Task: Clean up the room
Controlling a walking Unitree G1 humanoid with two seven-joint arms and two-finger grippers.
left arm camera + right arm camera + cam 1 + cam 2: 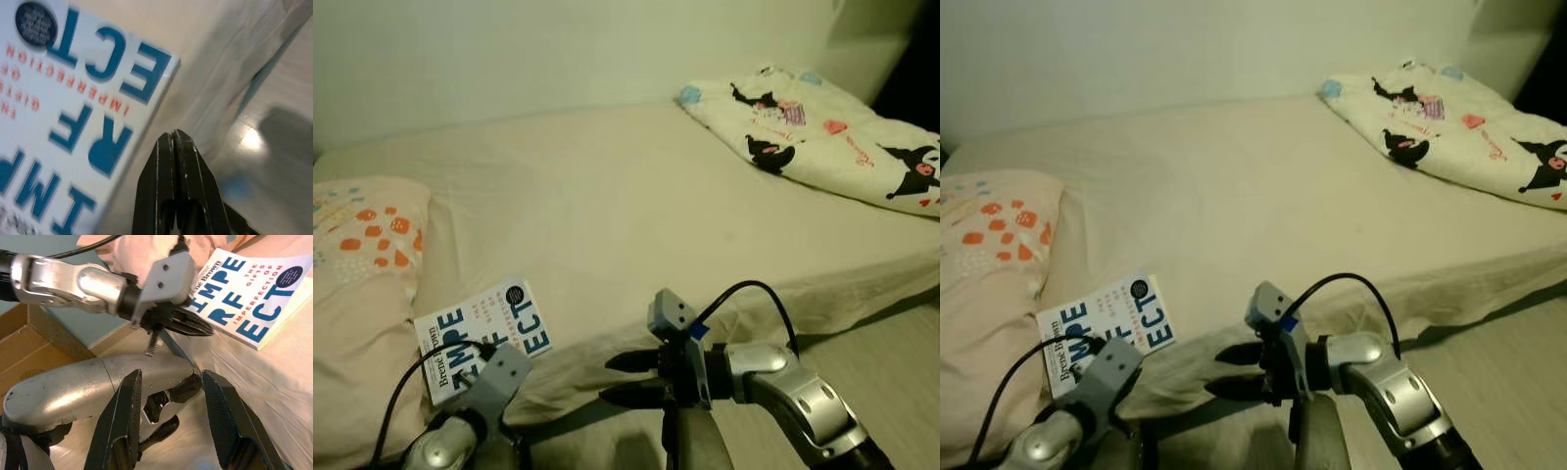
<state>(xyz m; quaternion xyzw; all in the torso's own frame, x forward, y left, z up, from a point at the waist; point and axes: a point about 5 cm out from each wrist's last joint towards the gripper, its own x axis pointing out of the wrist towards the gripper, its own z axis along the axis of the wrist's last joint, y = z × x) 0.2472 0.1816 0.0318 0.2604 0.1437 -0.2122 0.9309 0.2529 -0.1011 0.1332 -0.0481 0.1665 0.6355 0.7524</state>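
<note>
A white book (499, 328) with big blue letters lies flat on the bed sheet near the front left edge of the bed (636, 215). In the left wrist view my left gripper (171, 133) is shut and empty. Its tips are beside the book (73, 107), close to its long edge by the hanging sheet. The right wrist view shows the left gripper (195, 328) pointing at the book (254, 298). My right gripper (615, 380) is open and empty. It hangs in front of the bed's edge, to the right of the book, fingers pointing left.
A pillow (362, 245) with orange spots lies left of the book. A cartoon-print blanket (822, 127) sits at the bed's far right. Pale floor (891, 362) runs along the bed's front. A cardboard box (19, 352) stands on the floor nearby.
</note>
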